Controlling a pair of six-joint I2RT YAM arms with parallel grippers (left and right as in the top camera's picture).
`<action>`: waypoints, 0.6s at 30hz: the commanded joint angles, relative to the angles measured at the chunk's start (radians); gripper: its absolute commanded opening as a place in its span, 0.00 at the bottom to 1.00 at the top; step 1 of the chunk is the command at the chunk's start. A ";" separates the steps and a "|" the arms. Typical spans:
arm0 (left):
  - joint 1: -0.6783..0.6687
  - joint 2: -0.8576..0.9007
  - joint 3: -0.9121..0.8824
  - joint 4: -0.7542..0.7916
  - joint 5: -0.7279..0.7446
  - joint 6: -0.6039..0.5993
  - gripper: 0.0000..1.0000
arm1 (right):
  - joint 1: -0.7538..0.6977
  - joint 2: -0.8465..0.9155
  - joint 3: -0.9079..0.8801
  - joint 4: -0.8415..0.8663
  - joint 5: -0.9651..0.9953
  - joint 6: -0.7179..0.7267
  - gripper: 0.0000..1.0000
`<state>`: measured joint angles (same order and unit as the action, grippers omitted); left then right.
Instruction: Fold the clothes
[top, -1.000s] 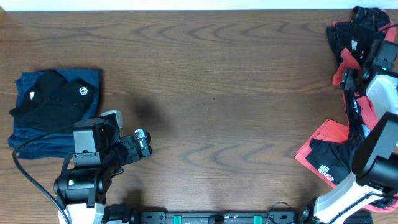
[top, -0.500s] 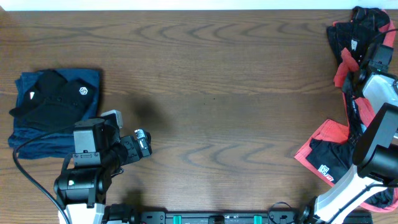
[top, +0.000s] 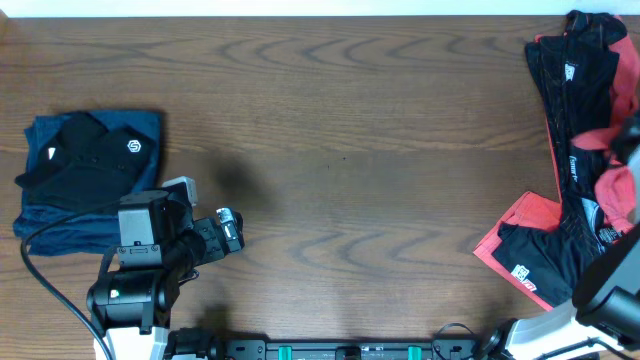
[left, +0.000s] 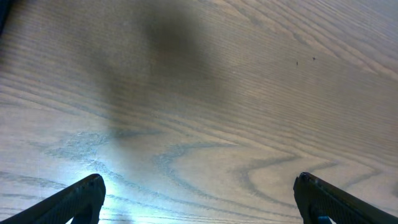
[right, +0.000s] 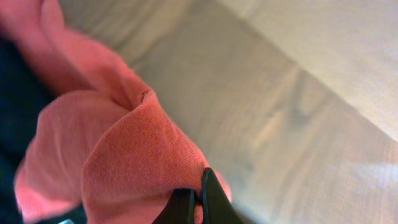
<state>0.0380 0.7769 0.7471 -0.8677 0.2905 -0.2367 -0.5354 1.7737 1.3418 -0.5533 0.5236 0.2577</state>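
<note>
At the far right edge of the wooden desk (top: 340, 110), a loose heap of clothes (top: 560, 90): black garments with small white logos tangled with coral-red ones, strung from the back corner down toward the near edge; nearest the front, a coral-red piece (top: 497, 243) spread flat with a black one crumpled on top of it.

Right fingers (right: 186, 208) clamped together, tip to tip, on a fold of coral-red knit fabric (right: 124, 162); fold bunched and rounded just above the tips; more coral cloth and something dark trailing away at the left of the wrist view; bare wood grain behind. From overhead, nothing of those fingers to make out, only a blur at the right border beside the coral folds; right arm (top: 610, 290), white and black, at the lower right corner.

At the left end of the desk, well apart from the heap, a folded stack (top: 85, 215): a navy garment underneath, a black shirt (top: 90, 155) with a white emblem on top, edges roughly squared.

Left fingers (left: 76, 200) spread wide, gripping nothing, hovering over bare wood near the stack's front right corner; between the two dark tips only desk grain and a soft shadow. Left arm (top: 130, 270) at the near edge, pointing toward the desk's middle.
</note>
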 joint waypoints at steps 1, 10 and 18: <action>-0.003 -0.002 0.024 -0.006 0.016 -0.005 0.98 | -0.051 0.003 0.005 -0.051 0.098 0.120 0.01; -0.003 -0.002 0.024 -0.026 0.016 -0.005 0.98 | -0.183 0.004 0.006 -0.169 -0.010 0.237 0.58; -0.003 -0.002 0.024 -0.026 0.015 -0.005 0.98 | -0.124 -0.039 0.006 -0.200 -0.240 0.098 0.72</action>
<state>0.0376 0.7769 0.7471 -0.8909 0.2905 -0.2367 -0.6975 1.7721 1.3445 -0.7490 0.3931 0.4259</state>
